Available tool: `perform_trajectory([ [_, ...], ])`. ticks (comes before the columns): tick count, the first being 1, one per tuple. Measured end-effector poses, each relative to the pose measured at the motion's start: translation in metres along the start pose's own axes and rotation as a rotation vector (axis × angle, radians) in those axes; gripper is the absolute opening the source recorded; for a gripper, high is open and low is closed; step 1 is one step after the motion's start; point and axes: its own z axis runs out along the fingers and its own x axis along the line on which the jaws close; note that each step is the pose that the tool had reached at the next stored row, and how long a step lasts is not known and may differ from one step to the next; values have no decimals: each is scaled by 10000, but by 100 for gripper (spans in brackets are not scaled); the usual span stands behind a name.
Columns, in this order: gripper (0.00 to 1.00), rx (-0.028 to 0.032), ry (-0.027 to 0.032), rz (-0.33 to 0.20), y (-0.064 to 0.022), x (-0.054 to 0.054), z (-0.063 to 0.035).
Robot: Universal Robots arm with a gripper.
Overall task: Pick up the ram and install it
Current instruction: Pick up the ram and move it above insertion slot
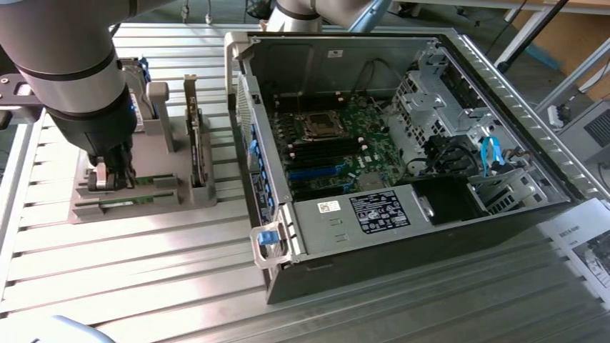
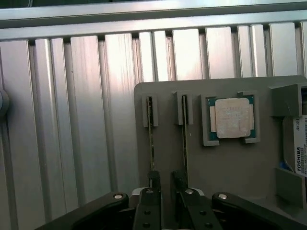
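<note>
Two ram sticks stand edge-on in slots of a grey holder plate (image 2: 230, 167): one ram stick (image 2: 151, 134) and a second ram stick (image 2: 184, 134) parallel to it. My gripper (image 2: 166, 181) hovers low over their near ends, open. One fingertip (image 2: 153, 178) is at the first stick and the other sits just inside the second. Only bare grey plate shows in the gap. In the exterior view the gripper (image 1: 110, 179) reaches down onto the holder (image 1: 191, 204) at the exterior view's left. The open computer case (image 1: 401, 214) lies to its right, with the motherboard (image 1: 333, 143) exposed.
A square silver processor chip (image 2: 233, 117) rests in a pocket of the holder beside the sticks, and a labelled drive (image 2: 300, 148) sits past it. An upright card with a metal bracket (image 1: 196, 143) stands between gripper and case. The ribbed metal table (image 1: 143, 271) spreads around.
</note>
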Motion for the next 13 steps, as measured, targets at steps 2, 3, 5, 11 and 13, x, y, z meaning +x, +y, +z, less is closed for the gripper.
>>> perform_trajectory([
  [2, 24, -6, 5, -135, 0, 0, -1],
  [3, 24, -6, 5, -139, 0, 0, -1],
  [5, 24, -7, 5, -146, 0, 0, -1],
  [11, 24, 80, 0, -200, 3, 0, 3],
  [13, 24, 80, 1, -201, 4, 0, 3],
])
